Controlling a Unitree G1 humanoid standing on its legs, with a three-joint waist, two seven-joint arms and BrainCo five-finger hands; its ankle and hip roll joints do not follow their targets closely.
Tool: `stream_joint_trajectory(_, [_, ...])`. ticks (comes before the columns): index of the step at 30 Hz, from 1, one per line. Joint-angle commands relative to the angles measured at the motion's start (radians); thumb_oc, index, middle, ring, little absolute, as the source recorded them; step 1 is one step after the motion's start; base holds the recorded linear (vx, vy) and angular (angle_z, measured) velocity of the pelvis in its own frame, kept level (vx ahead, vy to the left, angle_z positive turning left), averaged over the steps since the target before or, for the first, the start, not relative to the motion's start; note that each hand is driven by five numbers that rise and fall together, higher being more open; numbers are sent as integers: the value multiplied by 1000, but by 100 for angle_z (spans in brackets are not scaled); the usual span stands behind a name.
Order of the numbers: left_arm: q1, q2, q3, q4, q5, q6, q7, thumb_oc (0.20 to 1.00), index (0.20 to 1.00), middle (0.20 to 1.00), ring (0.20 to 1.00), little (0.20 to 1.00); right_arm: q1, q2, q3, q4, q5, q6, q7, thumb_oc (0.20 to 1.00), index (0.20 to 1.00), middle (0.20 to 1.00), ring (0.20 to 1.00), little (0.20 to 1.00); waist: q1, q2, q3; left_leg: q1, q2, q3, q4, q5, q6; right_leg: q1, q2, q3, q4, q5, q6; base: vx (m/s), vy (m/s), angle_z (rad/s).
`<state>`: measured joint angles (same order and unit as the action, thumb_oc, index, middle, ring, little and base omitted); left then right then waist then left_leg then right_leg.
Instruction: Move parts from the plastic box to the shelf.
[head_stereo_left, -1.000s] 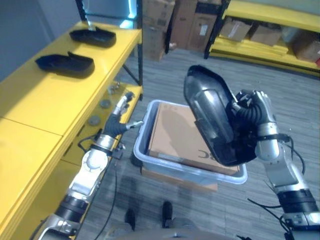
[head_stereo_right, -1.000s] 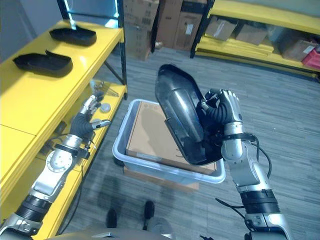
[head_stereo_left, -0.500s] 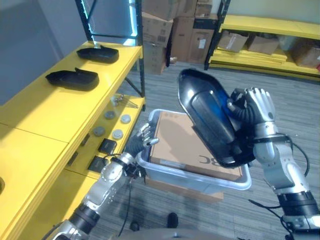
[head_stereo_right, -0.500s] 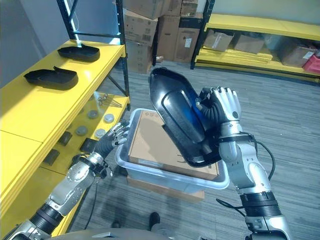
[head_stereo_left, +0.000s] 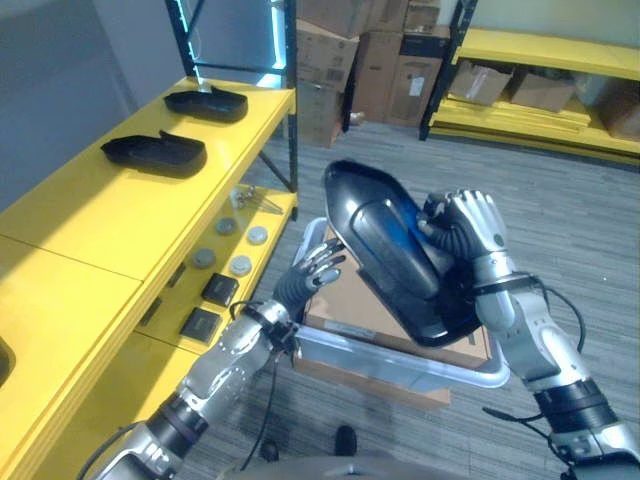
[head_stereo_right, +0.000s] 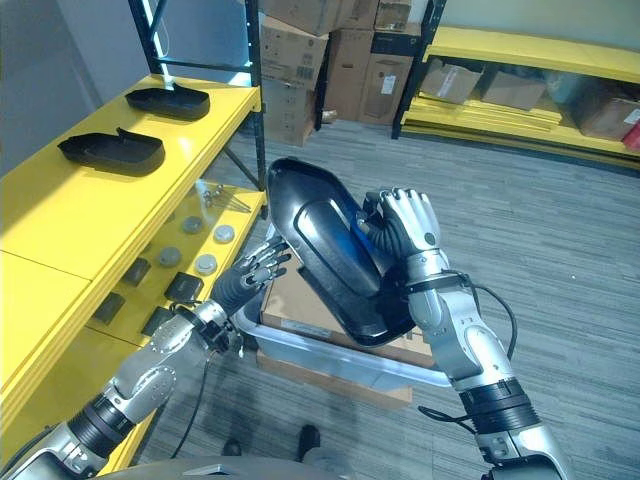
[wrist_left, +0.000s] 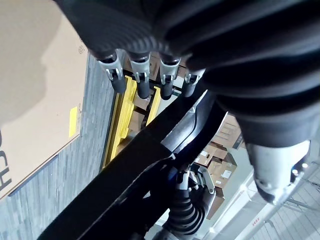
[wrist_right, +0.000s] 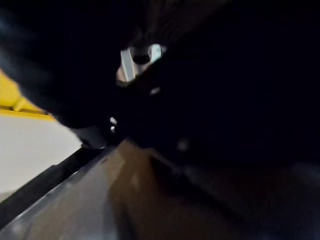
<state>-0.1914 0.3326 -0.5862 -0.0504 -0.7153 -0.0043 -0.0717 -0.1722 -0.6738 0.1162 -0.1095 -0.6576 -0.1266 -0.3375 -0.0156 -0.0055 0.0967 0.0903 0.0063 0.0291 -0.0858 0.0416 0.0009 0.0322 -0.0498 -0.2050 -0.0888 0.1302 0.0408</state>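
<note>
Fingers of the right hand (head_stereo_right: 408, 222) curl round the rim of a large black part (head_stereo_right: 328, 247), held tilted above the plastic box (head_stereo_right: 340, 357). Beside the box's near-shelf edge, the left hand (head_stereo_right: 252, 276) reaches with fingers spread, seemingly just short of the part. Two similar parts (head_stereo_left: 155, 153) lie on the yellow shelf (head_stereo_left: 90, 220).

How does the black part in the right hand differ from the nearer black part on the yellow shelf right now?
The held black part is lifted above the plastic box, gripped by the right hand; the nearer shelf part lies free on the yellow shelf. The held part stands steeply tilted, while the shelf part lies flat. The left hand reaches open toward the held part. Both are dark moulded shells.
</note>
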Motion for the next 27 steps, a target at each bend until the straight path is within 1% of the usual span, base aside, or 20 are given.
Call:
stream_joint_trajectory(1, [-93, -31, -25, 7, -19, -39, -1, 1000, 1000, 1000, 1000, 1000, -142, 10, -24, -58, 22, -34, -29, 200, 200, 200, 200, 200, 11, -21, -21, 29, 87, 13, 7, -113, -39, 77, -66, -19, 29, -188, 78, 0, 0, 0])
stream_joint_trajectory(9, [-109, -59, -38, 58, 3, -45, 41, 1000, 1000, 1000, 1000, 1000, -172, 50, 40, -99, 60, -49, -17, 200, 200, 200, 200, 200, 15, -22, -19, 24, 85, 10, 8, -110, -40, 78, -68, -25, 31, -189, 76, 0, 0, 0])
stream_joint_trajectory(12, [-110, -70, -39, 83, 16, -51, 76, 1000, 1000, 1000, 1000, 1000, -192, 73, 80, -126, 82, -56, -16, 200, 200, 200, 200, 200, 16, -23, -18, 23, 86, 11, 8, -108, -40, 77, -70, -26, 30, -188, 75, 0, 0, 0])
stream_joint_trajectory(16, [-107, -77, -34, 98, 24, -56, 96, 1000, 1000, 1000, 1000, 1000, -202, 76, 103, -139, 76, -55, -17, 200, 200, 200, 200, 200, 16, -24, -18, 22, 87, 10, 8, -107, -40, 78, -70, -27, 30, -189, 74, 0, 0, 0])
stream_joint_trajectory(17, [-101, -90, -34, 113, 12, -57, 120, 1000, 1000, 1000, 1000, 1000, -211, 83, 118, -154, 78, -52, -22, 200, 200, 200, 200, 200, 18, -25, -17, 22, 87, 10, 8, -105, -41, 78, -70, -27, 31, -189, 73, 0, 0, 0])
stream_joint_trajectory(20, [-96, -101, -33, 125, -14, -65, 146, 1000, 1000, 1000, 1000, 1000, -217, 94, 141, -170, 95, -54, -27, 200, 200, 200, 200, 200, 19, -26, -16, 22, 88, 10, 8, -104, -41, 76, -70, -28, 33, -188, 73, 0, 0, 0])
stream_joint_trajectory(27, [-96, -111, -34, 131, -47, -74, 177, 1000, 1000, 1000, 1000, 1000, -227, 107, 185, -176, 125, -55, -34, 200, 200, 200, 200, 200, 22, -28, -15, 19, 89, 9, 8, -100, -43, 73, -68, -31, 37, -188, 73, 0, 0, 0])
